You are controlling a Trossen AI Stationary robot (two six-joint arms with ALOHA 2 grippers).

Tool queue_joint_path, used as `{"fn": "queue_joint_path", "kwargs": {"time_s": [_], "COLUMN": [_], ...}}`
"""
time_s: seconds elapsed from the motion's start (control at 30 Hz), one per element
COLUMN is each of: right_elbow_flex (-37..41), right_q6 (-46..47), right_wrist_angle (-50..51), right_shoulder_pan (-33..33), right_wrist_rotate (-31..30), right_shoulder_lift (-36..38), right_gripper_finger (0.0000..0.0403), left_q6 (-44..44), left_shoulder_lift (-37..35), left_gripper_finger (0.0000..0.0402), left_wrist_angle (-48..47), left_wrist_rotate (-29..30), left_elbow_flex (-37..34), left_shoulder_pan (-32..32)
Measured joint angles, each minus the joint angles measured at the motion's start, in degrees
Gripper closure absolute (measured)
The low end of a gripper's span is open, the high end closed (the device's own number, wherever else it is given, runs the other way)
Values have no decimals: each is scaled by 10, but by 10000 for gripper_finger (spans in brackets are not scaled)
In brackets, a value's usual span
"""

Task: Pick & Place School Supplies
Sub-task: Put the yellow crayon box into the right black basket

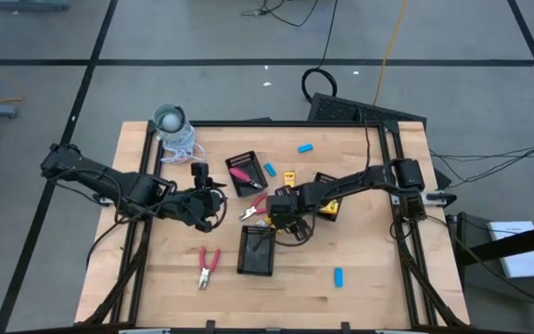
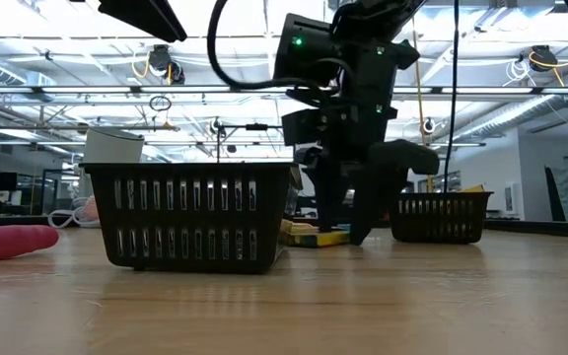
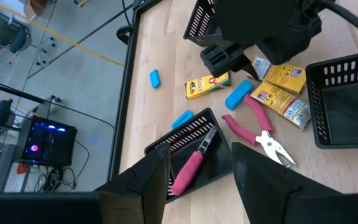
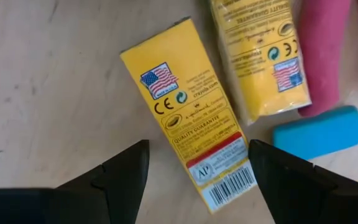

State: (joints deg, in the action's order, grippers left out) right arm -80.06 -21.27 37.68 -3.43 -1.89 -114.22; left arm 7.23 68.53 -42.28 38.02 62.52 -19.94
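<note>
Right tool (image 4: 197,165) open astride yellow block (image 4: 188,115), eraser (image 4: 319,132) beside

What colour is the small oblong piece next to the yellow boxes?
Light blue oblong piece; the right wrist view shows it best.

A light wooden table (image 1: 360,288) stands on a grey floor (image 1: 202,93) crossed by dark lines, with cables trailing over it. Across the table, the hall shows a high ceiling of steel trusses (image 2: 521,94), hanging lamps and bright daylight.
</note>
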Motion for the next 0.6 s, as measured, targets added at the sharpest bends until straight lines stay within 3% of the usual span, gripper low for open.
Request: {"fn": "queue_joint_path", "kwargs": {"time_s": [0.33, 0.6], "right_elbow_flex": [-1, 1], "right_q6": [4, 13], "right_wrist_angle": [-10, -16], "right_shoulder_pan": [0, -18], "right_wrist_rotate": [0, -37], "right_shoulder_lift": [-7, -8], "right_gripper_finger": [142, 228], "left_q6": [0, -2], "left_shoulder_lift": [0, 0], "left_gripper_finger": [225, 225], "left_wrist_angle": [0, 0], "left_wrist_rotate": [0, 0], "left_elbow_flex": [0, 0], "left_shoulder_pan": [0, 0]}}
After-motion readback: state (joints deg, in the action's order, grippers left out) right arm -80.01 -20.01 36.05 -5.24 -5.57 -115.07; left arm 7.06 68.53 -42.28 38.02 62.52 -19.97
